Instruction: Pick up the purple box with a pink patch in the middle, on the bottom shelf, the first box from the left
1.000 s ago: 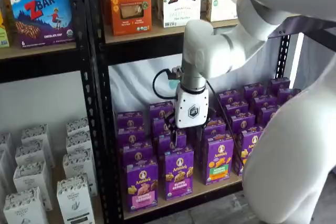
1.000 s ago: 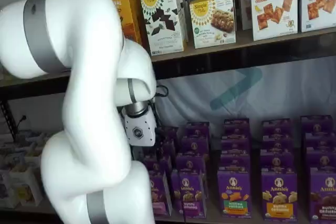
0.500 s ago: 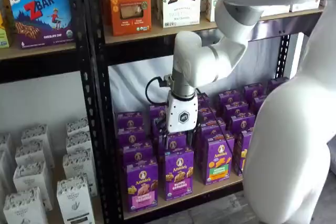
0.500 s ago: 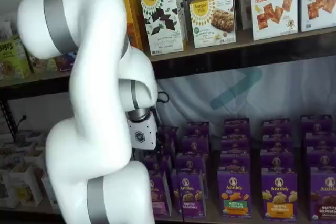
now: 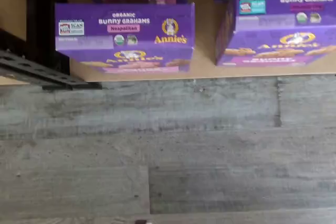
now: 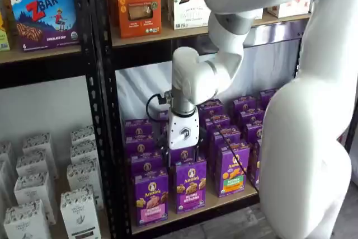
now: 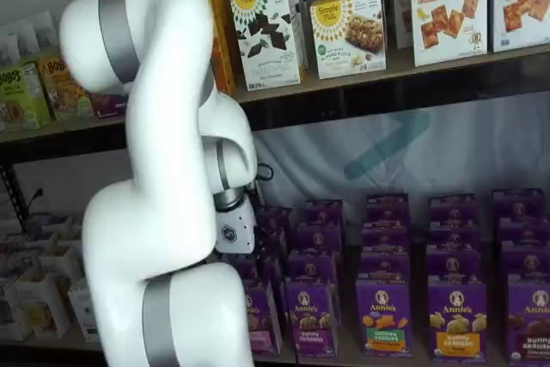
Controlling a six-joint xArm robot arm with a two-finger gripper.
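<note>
Approach step: end effector (image 6: 183, 150) above the box rows, fingers hidden, opening impossible to tell, nothing seen held. Purple box (image 6: 151, 198) below and left, front of bottom shelf (image 6: 196, 209); next, shifting left and descending over it.

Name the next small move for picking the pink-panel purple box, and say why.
Probably shift the claw further toward the rack's left upright and forward, then lower it. In a shelf view it hangs above the second column's boxes, behind the front row, while the purple box stands at the front of the bottom shelf, beside the upright. Whether the fingers are open cannot be seen.
</note>
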